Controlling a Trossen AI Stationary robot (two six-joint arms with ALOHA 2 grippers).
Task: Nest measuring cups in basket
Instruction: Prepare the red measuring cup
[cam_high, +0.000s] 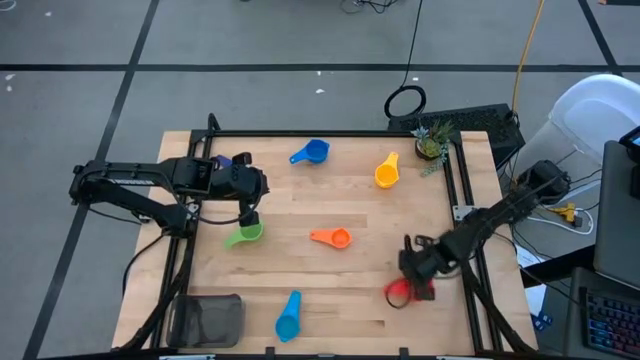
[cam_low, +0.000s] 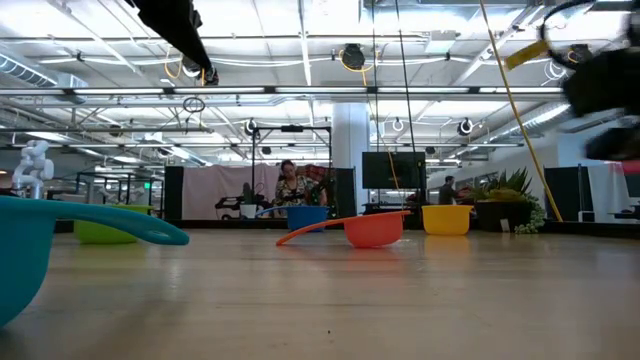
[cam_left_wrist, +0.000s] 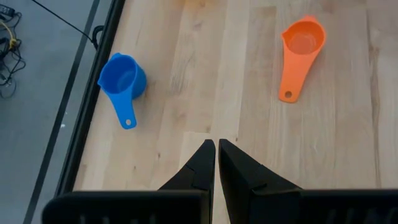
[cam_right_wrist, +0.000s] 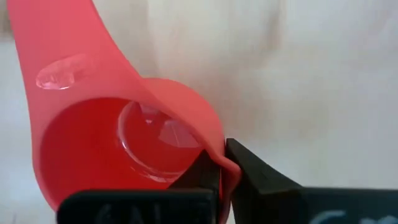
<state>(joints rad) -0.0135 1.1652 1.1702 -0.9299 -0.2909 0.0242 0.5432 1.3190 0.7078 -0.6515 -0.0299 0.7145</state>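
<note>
Right up against the low camera, the light blue cup (cam_low: 40, 240) is seen lying on the table (cam_high: 330, 290), with the basket (cam_high: 207, 320) parked just beside it at the near left corner. The red cup (cam_right_wrist: 118, 143) is pinched at its rim by the right gripper (cam_high: 418, 268). The left gripper (cam_high: 250, 215), fingers pressed together, is held over the green cup (cam_high: 243, 235). Blue (cam_high: 312, 152), yellow (cam_high: 387, 172) and orange (cam_high: 332, 237) cups are scattered apart.

Light blue cup (cam_low: 40, 245) edge-cropped, blurred
</note>
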